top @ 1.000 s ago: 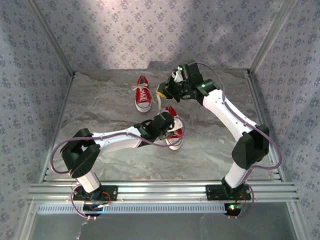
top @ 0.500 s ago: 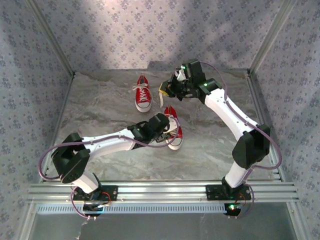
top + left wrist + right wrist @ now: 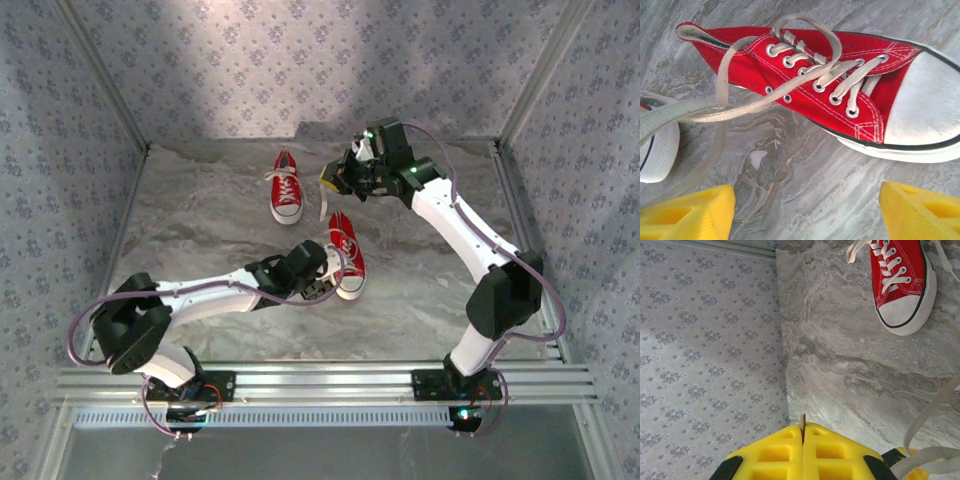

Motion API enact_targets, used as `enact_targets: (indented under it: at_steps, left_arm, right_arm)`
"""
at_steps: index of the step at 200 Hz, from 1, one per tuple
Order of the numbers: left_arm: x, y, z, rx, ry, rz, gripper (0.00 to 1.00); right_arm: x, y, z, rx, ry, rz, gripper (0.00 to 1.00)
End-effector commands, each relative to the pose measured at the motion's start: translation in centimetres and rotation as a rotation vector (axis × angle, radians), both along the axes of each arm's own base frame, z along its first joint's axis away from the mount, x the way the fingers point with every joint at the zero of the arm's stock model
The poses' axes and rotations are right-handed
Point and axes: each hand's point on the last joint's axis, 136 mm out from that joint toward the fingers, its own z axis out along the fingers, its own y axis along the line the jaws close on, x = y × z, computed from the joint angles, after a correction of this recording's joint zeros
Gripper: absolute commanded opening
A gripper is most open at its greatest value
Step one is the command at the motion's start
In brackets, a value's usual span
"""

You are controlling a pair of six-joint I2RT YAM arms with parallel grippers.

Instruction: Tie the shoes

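Out in the middle of the grey marbled bench (image 3: 190, 230) sits the near shoe (image 3: 347, 250), toe cap aimed at the front rail (image 3: 320, 380), heel toward the back wall (image 3: 300, 70). The left arm is stretched low across the bench, and the left end effector (image 3: 807, 215) hangs just beside the toe end of that shoe, on its left flank. From the wrist, its yellow fingers (image 3: 690, 212) are spread wide apart with nothing but bare bench between them, red canvas and white eyelet rows right in front. One lace (image 3: 740, 107) runs out of the eyelets in a long line toward the heel side, while another strand arches in a loose loop over the tongue.

Further back, the right end effector (image 3: 802, 435) hangs over the bench beyond the heel. Its yellow pads are pressed together, with a tan tip poking out of the seam. From overhead, a white strand drops from it to the near shoe, so it is clamped on the lace.

The far shoe (image 3: 287, 195) stands well apart from its mate, left of the right end effector and close to the back wall. Its toe points toward the front and its lace ends splay to either side.

For room to move, there's broad bare bench down the left side, and more at front right between the near shoe and the right arm's base. Patterned walls close in on three sides, and the right elbow sits near the right-hand edge.
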Motion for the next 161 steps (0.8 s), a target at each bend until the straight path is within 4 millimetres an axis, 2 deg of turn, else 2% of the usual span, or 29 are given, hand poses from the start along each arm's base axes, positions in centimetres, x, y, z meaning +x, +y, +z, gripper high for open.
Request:
enact_targets:
  at_steps: [1, 23, 83, 118, 161]
  left_arm:
    - [-0.3, -0.4, 2.3, -0.162, 0.001, 0.013, 0.78]
    - [-0.7, 0.1, 3.0, -0.248, 0.018, 0.027, 0.82]
    - [-2.7, 1.4, 2.7, -0.428, 0.038, -0.016, 0.83]
    - [-3.7, 1.4, 3.7, -0.51, 0.004, -0.081, 0.83]
    - [-3.5, 1.8, 3.9, -0.547, 0.019, -0.074, 0.83]
  right_arm:
    - [-0.7, -0.6, 1.6, 0.012, -0.046, 0.013, 0.0]
    - [-0.9, -0.7, 1.7, 0.01, -0.052, 0.016, 0.0]
    - [-1.4, -0.8, 2.0, 0.003, -0.071, 0.029, 0.0]
    - [-2.1, -0.5, 2.0, -0.004, -0.086, 0.063, 0.0]
    - [-3.0, 0.0, 2.6, -0.014, -0.129, 0.104, 0.0]
